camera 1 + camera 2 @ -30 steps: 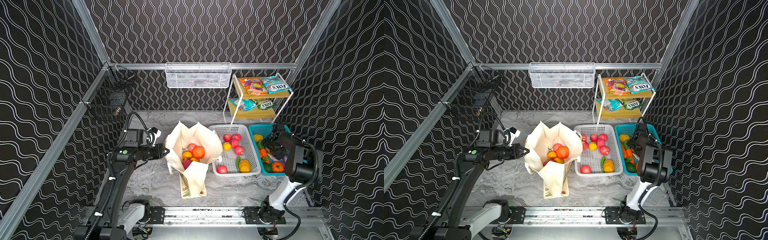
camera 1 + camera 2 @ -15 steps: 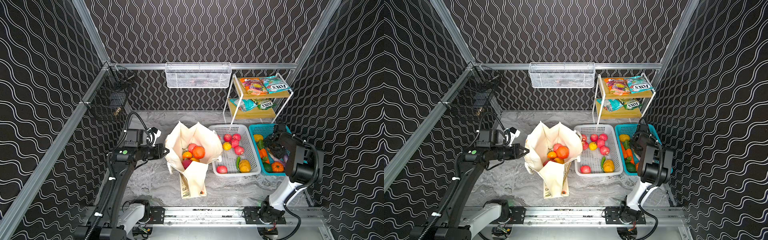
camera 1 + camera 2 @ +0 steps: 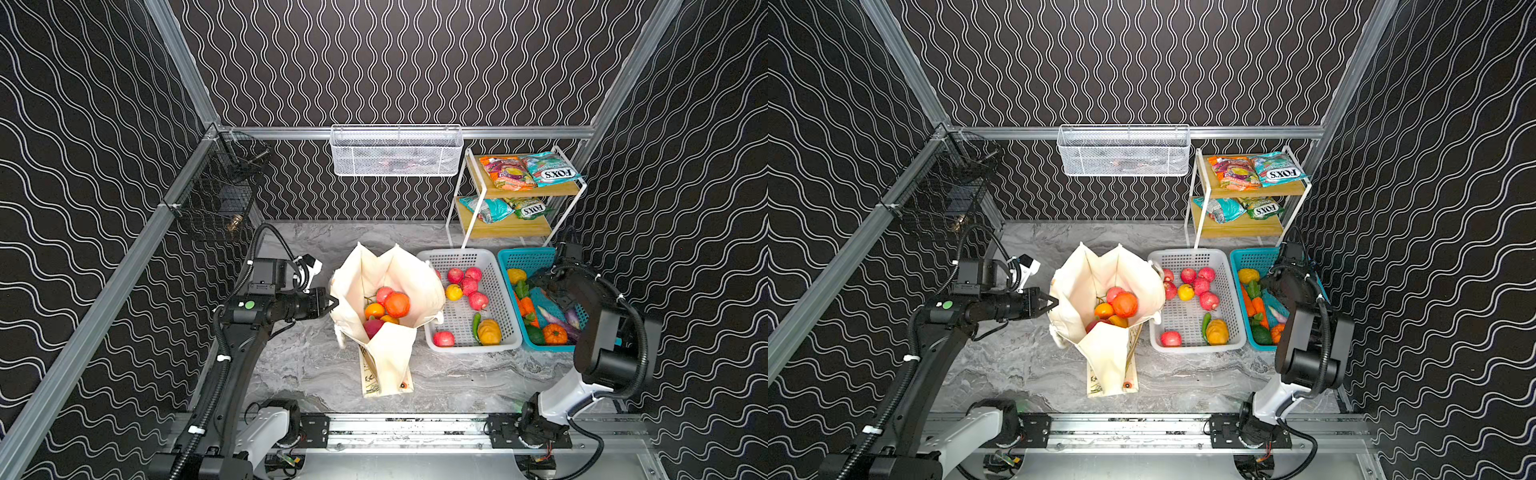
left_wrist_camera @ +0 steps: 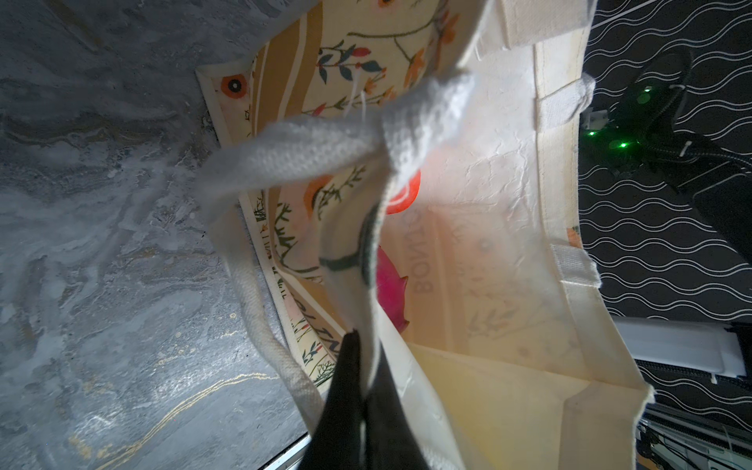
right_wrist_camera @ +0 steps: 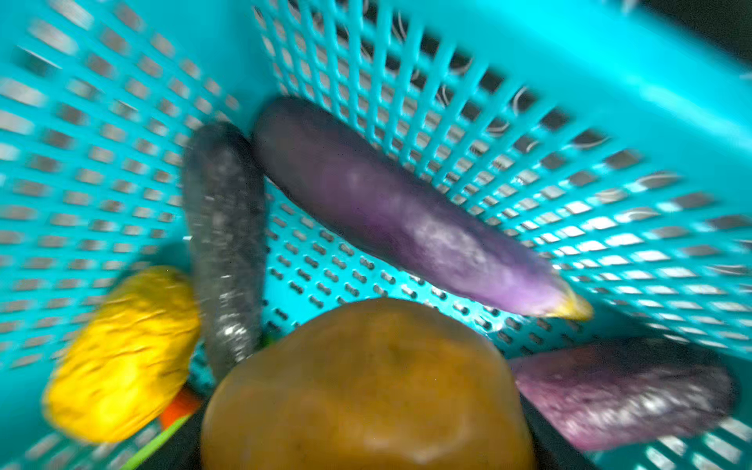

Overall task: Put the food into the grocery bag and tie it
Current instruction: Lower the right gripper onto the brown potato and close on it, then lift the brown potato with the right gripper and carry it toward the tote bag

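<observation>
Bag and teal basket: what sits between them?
The white basket, holding fruit, sits between bag and teal basket; both top views show it.

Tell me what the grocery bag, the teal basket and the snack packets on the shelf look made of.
Grocery bag: woven, cotton-like canvas, matte; a coarse weave shows on its handle. Teal basket: moulded plastic, slightly glossy, with regular slotted holes. Snack packets: probably plastic film or foil, shiny and crinkled, catching highlights.

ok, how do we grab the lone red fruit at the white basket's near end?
Top-down, jaws across its middle. The red fruit is round and sits clear of the chilli, while the white basket walls likely block a sideways approach.
</observation>
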Available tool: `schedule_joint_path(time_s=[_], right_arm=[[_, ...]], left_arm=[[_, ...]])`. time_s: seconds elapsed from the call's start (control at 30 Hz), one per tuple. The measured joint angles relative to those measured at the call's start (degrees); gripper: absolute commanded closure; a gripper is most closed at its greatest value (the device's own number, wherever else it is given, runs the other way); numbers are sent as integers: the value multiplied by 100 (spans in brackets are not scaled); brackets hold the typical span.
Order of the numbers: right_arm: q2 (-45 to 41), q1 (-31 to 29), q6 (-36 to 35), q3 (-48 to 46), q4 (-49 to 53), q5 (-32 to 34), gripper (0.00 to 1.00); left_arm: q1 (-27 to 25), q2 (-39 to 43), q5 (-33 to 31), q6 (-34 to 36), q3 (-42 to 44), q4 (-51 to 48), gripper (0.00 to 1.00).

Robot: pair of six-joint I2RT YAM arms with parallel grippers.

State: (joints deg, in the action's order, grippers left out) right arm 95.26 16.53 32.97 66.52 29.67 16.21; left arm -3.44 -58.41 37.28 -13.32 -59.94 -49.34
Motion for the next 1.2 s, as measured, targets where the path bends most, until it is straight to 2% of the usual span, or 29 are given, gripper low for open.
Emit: schedule_joint_path(time_s=[0.27,0.47,0.63,0.83,1.2], right_arm=[[-905,-146,-63,-7,352,-46,30],[-1478,-737,-61,166,743,-9,30],[-1899,-1604,7,350,1113,225,30],[-2140,-3038,203,911,1692,612,30],[-1534,-5486,240,2763,2688,981,28]], left_arm=[[0,28,-48,2,35,35,96],[0,90,-155,20,61,42,96],[0,157,-240,20,138,76,96],[0,245,-251,17,256,205,95],[0,258,-181,-2,225,293,95]])
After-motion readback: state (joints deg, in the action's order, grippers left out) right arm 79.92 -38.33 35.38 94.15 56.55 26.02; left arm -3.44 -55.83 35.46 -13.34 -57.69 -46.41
